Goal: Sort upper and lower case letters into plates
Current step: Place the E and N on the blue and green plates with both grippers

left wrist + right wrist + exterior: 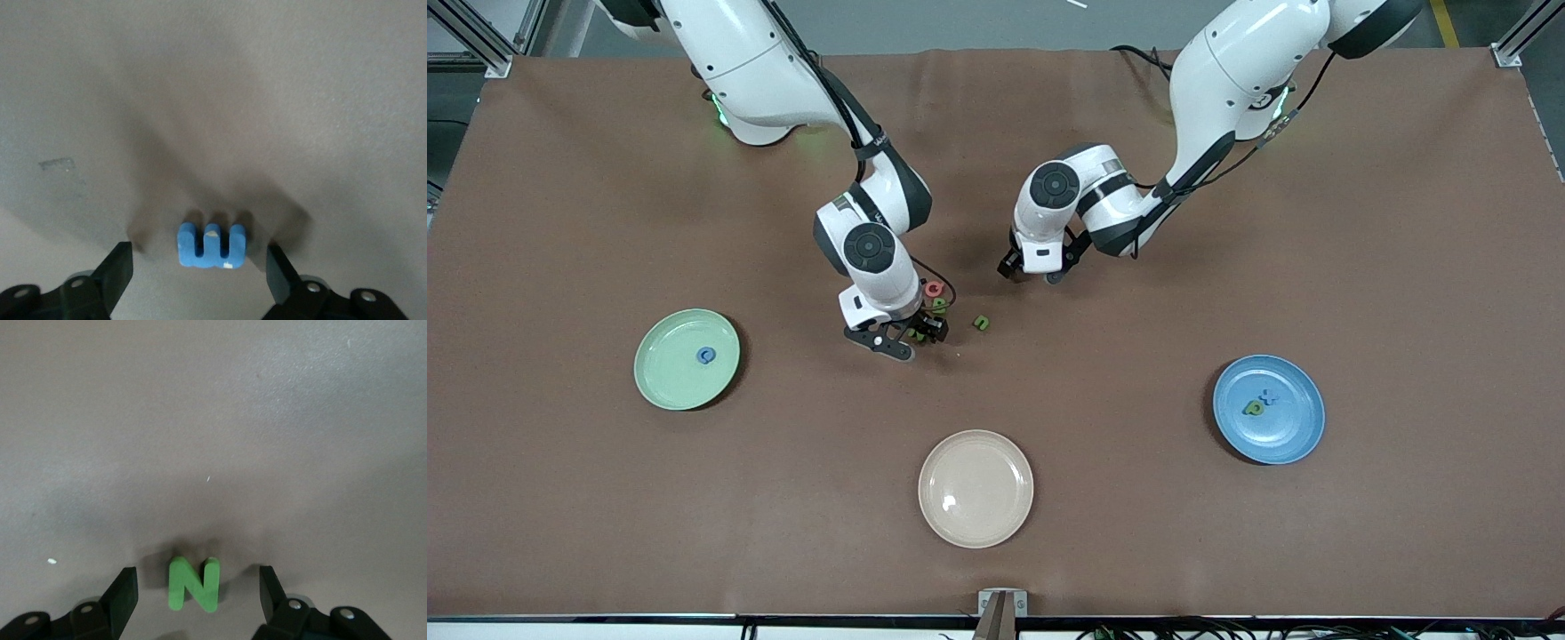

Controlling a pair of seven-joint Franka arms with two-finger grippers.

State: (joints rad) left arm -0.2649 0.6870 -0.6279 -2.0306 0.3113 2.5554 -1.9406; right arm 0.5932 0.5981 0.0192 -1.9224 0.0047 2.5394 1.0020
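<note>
My right gripper (907, 336) is open and low over the table's middle, its fingers on either side of a green N (194, 584) that lies flat on the table. My left gripper (1036, 271) is open too, low over a blue three-pronged letter (212, 245) that lies between its fingers (120, 267); the front view hides that letter. A red letter (934, 288) and a green one (940, 304) lie beside the right gripper, and another green one (981, 323) lies a little apart. The mint plate (667, 382) holds one blue letter (706, 356). The blue plate (1285, 436) holds a green letter (1253, 408) and a blue one (1270, 397).
A cream-beige plate (975, 488) with nothing on it sits nearest the front camera, midway between the other two plates. The brown table cover (1405, 267) stretches bare toward both ends.
</note>
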